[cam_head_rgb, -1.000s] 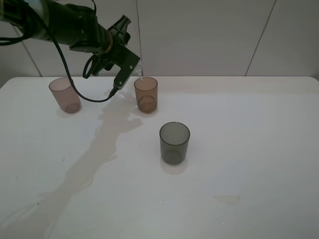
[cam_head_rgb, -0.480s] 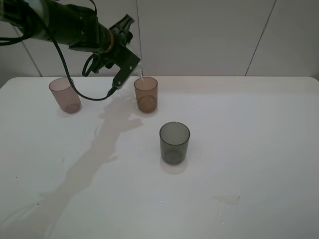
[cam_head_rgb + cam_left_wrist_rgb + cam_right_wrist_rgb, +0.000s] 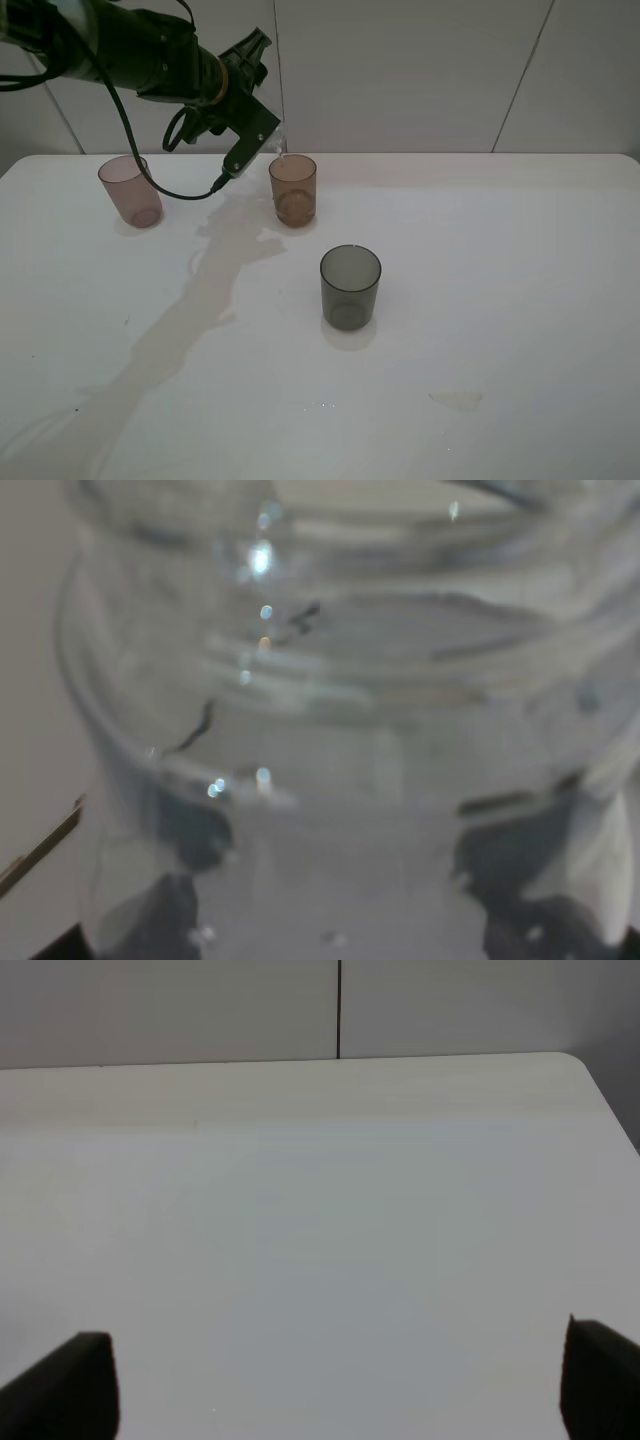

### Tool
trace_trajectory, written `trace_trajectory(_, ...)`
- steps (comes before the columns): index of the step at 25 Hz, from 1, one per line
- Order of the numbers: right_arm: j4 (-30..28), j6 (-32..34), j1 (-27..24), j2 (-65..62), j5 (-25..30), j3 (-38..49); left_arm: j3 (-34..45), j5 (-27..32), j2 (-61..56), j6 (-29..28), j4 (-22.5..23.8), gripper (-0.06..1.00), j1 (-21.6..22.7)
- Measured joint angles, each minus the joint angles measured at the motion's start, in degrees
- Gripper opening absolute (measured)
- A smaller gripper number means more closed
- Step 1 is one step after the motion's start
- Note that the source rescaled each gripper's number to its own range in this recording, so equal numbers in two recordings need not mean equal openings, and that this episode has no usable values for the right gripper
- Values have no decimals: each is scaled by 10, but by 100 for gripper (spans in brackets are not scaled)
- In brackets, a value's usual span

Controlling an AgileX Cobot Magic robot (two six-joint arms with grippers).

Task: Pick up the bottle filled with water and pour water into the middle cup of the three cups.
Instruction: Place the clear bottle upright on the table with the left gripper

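Note:
My left gripper (image 3: 264, 133) is shut on the clear bottle (image 3: 279, 136) and holds it tilted, mouth down, just above the far left rim of the amber middle cup (image 3: 293, 189). In the left wrist view the bottle (image 3: 340, 730) fills the frame, its threaded neck blurred, with dark fingers (image 3: 175, 920) at both sides. The pinkish-brown cup (image 3: 130, 190) stands to the left and the dark grey cup (image 3: 350, 286) in front, to the right. My right gripper (image 3: 340, 1385) is open over bare table; it does not show in the exterior high view.
The white table (image 3: 500, 260) carries the three cups. A small wet mark (image 3: 456, 400) lies at the front right. The left arm's cable (image 3: 170, 190) hangs between the pinkish-brown and amber cups. A wall stands behind the table.
My left gripper has shifted very slightly up with the bottle, still tilted over the amber cup. The cups have not moved.

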Motion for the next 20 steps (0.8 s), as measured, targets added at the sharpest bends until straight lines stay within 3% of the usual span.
trace_trajectory(10, 0, 0, 0, 0, 0, 0, 0, -3, 0, 0, 31, 3, 0)
trace_trajectory(20, 0, 0, 0, 0, 0, 0, 0, -30, 0, -35, 95, 3, 0)
